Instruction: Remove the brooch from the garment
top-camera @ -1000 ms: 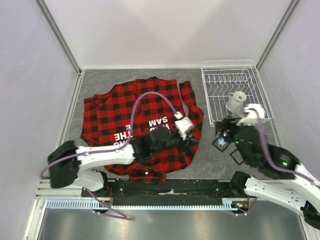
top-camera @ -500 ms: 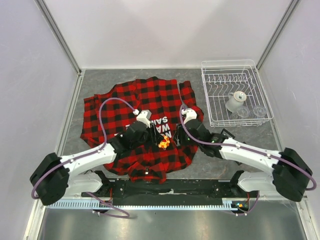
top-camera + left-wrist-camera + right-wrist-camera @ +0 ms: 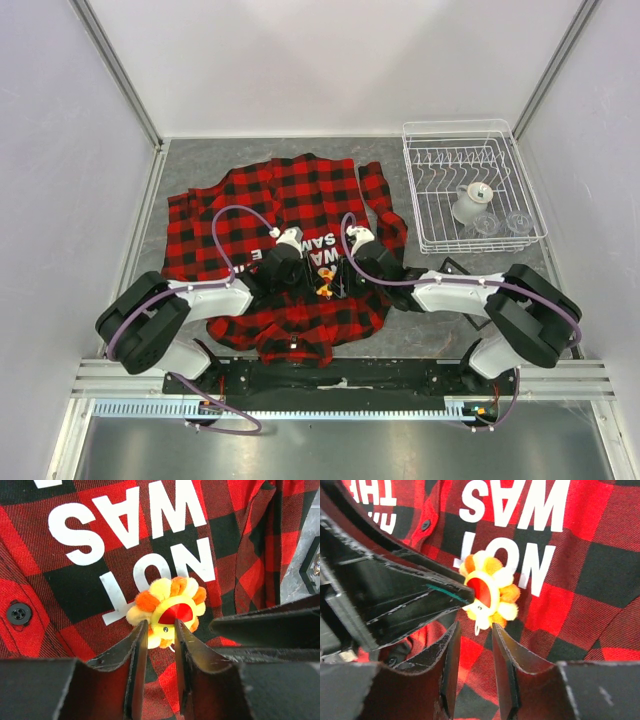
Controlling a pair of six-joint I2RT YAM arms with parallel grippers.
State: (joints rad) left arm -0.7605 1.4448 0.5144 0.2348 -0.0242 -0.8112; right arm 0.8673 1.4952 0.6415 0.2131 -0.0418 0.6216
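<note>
The garment (image 3: 290,205) is a red-and-black plaid shirt with white letters, spread on the grey table. The brooch (image 3: 326,285) is a small yellow, orange and red flower pinned below the letters. In the left wrist view the brooch (image 3: 167,611) has its lower part between the tips of my left gripper (image 3: 160,630), which is shut on it. In the right wrist view the brooch (image 3: 488,592) lies just beyond the tips of my right gripper (image 3: 474,630), whose jaws stand a little apart and hold nothing. A left finger (image 3: 440,592) covers the brooch's left side.
A white wire dish rack (image 3: 430,190) with glassware stands at the back right. A small black object (image 3: 448,268) lies on the table right of the shirt. Enclosure walls stand on three sides.
The right arm swung from beside the rack over to the shirt. Both grippers then closed in on the brooch from either side, and the left tips now pinch it.
</note>
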